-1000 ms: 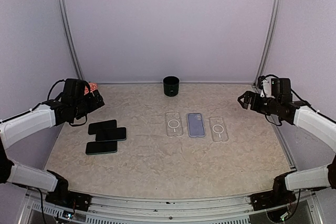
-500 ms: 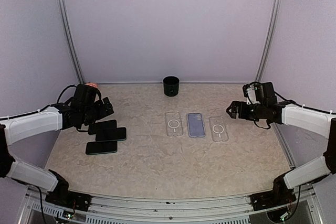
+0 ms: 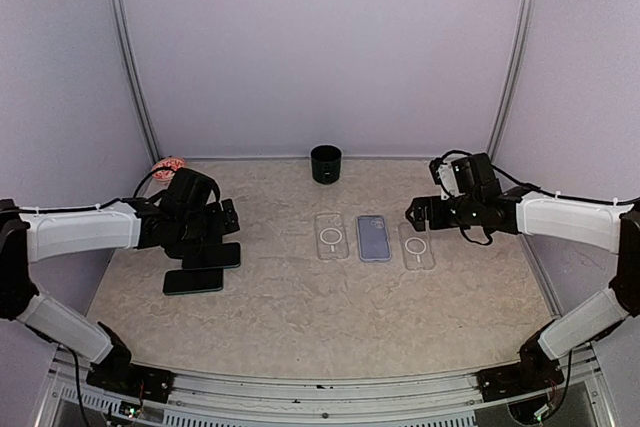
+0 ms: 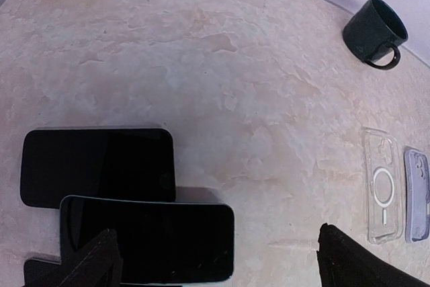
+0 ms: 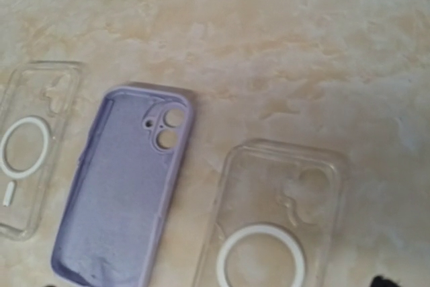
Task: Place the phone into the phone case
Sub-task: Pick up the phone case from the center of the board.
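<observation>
Three black phones lie at the left: a far one (image 3: 196,240), a middle one (image 3: 213,255) and a near one (image 3: 193,281). My left gripper (image 3: 222,219) hovers open just over the far phone's right end. In the left wrist view the far phone (image 4: 97,166) and the middle phone (image 4: 148,236) lie between and ahead of my spread fingers (image 4: 339,263). In the middle lie a clear case (image 3: 331,235), a purple case (image 3: 373,238) and another clear case (image 3: 416,245). My right gripper (image 3: 416,215) hangs open above the right clear case (image 5: 275,213), beside the purple case (image 5: 124,186).
A dark mug (image 3: 325,163) stands at the back centre, also seen in the left wrist view as the mug (image 4: 375,31). A small red-and-white bowl (image 3: 165,166) sits at the back left. Walls close the table on three sides.
Both arms have swung inward and lower: the left from the back left corner to over the phones, the right from the right edge to over the right clear case. Both grippers stayed open.
</observation>
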